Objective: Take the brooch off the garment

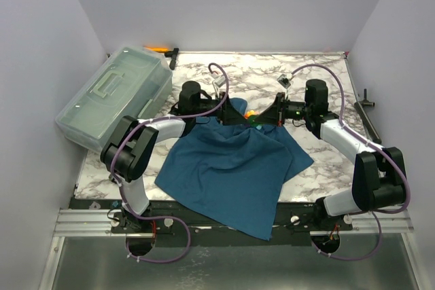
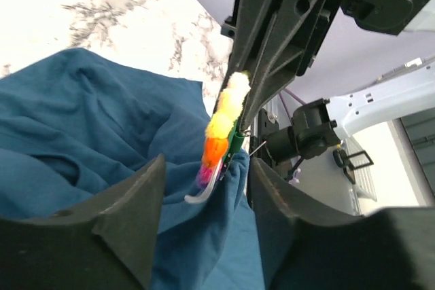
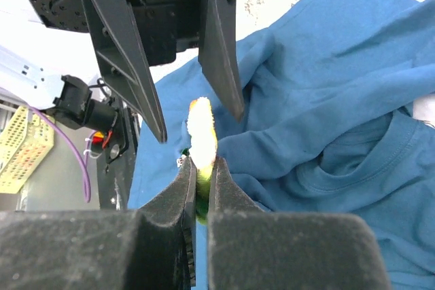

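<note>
The teal-blue T-shirt [image 1: 231,168] lies crumpled across the middle of the marble table, with its far part pulled up into a peak. The brooch [image 1: 251,114] is a small fluffy piece of yellow, orange, purple and green at that peak. My right gripper [image 1: 262,119] is shut on the brooch [image 3: 202,127], pinching its green end. In the left wrist view the brooch [image 2: 221,130] has a pale clip at its lower end that touches the cloth [image 2: 88,134]. My left gripper [image 1: 238,115] is open, its fingers [image 2: 129,215] either side of the raised cloth just below the brooch.
A translucent plastic box [image 1: 112,96] with a lid stands at the far left. An orange-handled tool [image 1: 160,49] lies at the back edge. A black fitting [image 1: 367,103] sits on the right wall rail. The shirt's hem hangs over the near table edge [image 1: 204,212].
</note>
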